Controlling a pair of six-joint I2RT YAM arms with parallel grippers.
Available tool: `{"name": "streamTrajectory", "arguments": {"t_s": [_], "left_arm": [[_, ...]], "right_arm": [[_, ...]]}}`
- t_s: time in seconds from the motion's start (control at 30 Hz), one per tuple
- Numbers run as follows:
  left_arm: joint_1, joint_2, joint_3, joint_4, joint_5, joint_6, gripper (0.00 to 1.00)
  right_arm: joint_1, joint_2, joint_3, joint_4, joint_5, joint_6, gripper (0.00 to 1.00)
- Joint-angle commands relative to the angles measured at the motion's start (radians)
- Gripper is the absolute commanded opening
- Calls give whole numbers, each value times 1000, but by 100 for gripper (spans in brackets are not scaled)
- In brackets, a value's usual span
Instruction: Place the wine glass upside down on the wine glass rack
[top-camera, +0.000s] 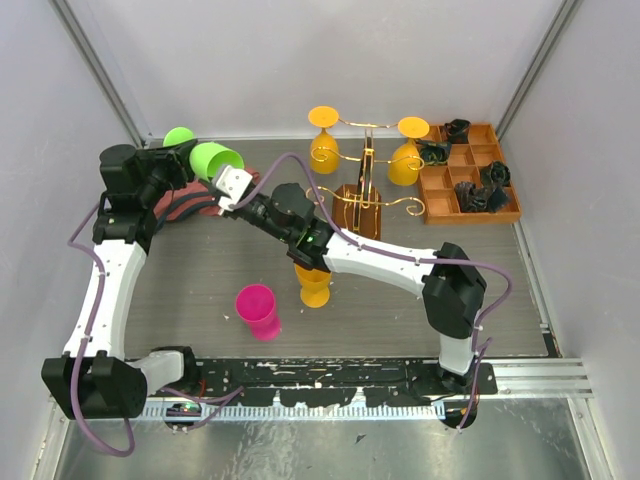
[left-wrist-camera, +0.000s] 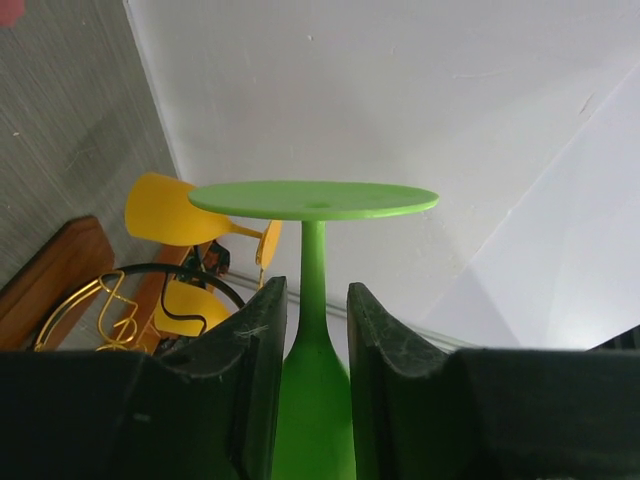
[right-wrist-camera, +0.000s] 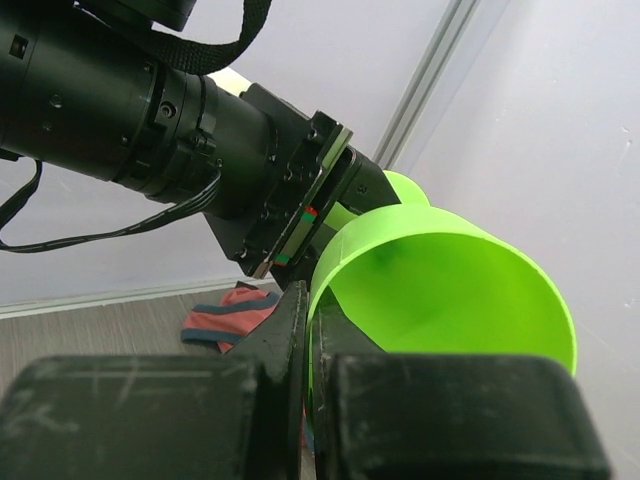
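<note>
Upper left of the overhead frame: green wine glass (top-camera: 215, 158), well apart from the gold wire rack (top-camera: 357, 205) at upper centre. My left gripper (left-wrist-camera: 313, 292) is closing around its stem. My right gripper (right-wrist-camera: 306, 305) pinches the bowl's rim, probably steadying a regrip so the glass can hang upside down.

No writing, label, brand, number or sign can be read in any of the views. The white marks along the black rail (top-camera: 330, 372) at the near edge of the tabletop (top-camera: 200, 290) are too small and broken to make out as letters or figures.
</note>
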Motion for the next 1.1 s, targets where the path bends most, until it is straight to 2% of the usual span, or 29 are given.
{"name": "streamTrajectory", "arguments": {"t_s": [0.0,0.13,0.33,0.67,0.83,0.87,0.97,1.07], "left_arm": [[-13,-5,3,13,57,11,33],[-14,0,6,20,61,12,25],[-15,17,9,35,84,11,18],[-15,33,31,75,94,43,1],[-14,43,35,91,106,44,0],[-15,44,34,93,106,44,0],[-15,46,36,102,102,48,0],[-15,52,41,117,100,56,0]], "right_arm": [[-1,5,55,27,10,-16,1],[-1,2,49,32,11,-19,1],[-1,-13,23,61,-7,-10,1],[-1,-40,-16,91,-13,-10,1],[0,-48,-26,96,-18,-20,1],[0,-50,-28,95,-15,-23,3],[-1,-58,-36,92,-9,-25,16],[0,-72,-41,87,-7,-24,17]]}}
